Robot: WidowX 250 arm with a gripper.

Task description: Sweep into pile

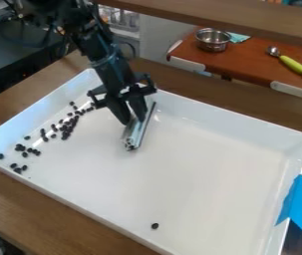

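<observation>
Pincer fingers were clenched on a metal bar in the camera view, over the upper left part of the white tray. Behind them, the black arm slanted in across the tray's upper left wall. The bar lay at a tilt inside the tray, its near end low against the floor.

Most of the dark beans lay on the tray's left side, in a loose, broken band running from beside the pincer towards the left corner, thickest around the middle. Some sat apart in small clusters near that corner. A lone bean lay near the tray's bottom wall, well apart from the others.

Blue tape hung over the tray's right wall. Beneath the tray was a wooden table. Beyond the tray, a reddish-brown surface carried a metal bowl, a teal cloth and a green-handled spoon.
</observation>
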